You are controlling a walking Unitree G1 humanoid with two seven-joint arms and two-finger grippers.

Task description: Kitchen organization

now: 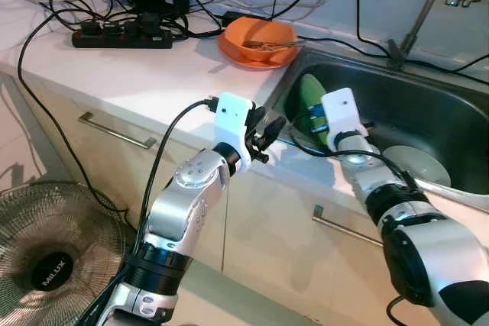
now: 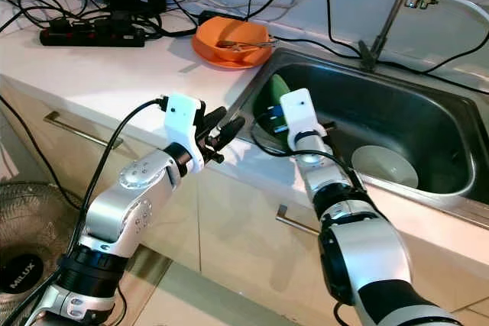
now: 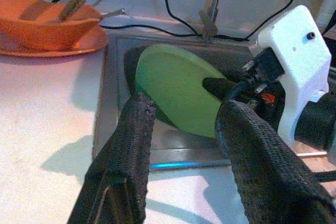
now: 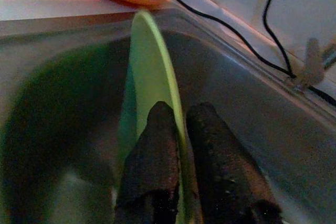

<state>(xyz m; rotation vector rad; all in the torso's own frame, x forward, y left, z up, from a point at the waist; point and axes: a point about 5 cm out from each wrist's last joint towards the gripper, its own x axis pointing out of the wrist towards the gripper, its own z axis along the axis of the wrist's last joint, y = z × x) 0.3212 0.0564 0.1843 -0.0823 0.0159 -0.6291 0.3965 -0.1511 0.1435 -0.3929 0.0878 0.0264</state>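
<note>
A green plate [image 1: 309, 101] stands on edge at the left end of the steel sink [image 1: 435, 104]. My right gripper [image 4: 181, 111] reaches down into the sink and is shut on the green plate's rim [image 4: 149, 72], one finger on each face. My left gripper [image 1: 269, 131] hovers over the counter's front edge just left of the sink, open, with nothing between its fingers [image 3: 134, 129]. It points toward the green plate [image 3: 178, 95]. An orange bowl [image 1: 258, 36] holding utensils sits on an orange plate on the counter behind the sink's left corner.
A white bowl [image 1: 416, 164] lies on the sink floor to the right. The faucet [image 1: 428, 5] rises at the back. A black power strip [image 1: 122, 38] with tangled cables sits at the counter's back left. A floor fan [image 1: 46, 257] stands low on the left, before the cabinet drawers.
</note>
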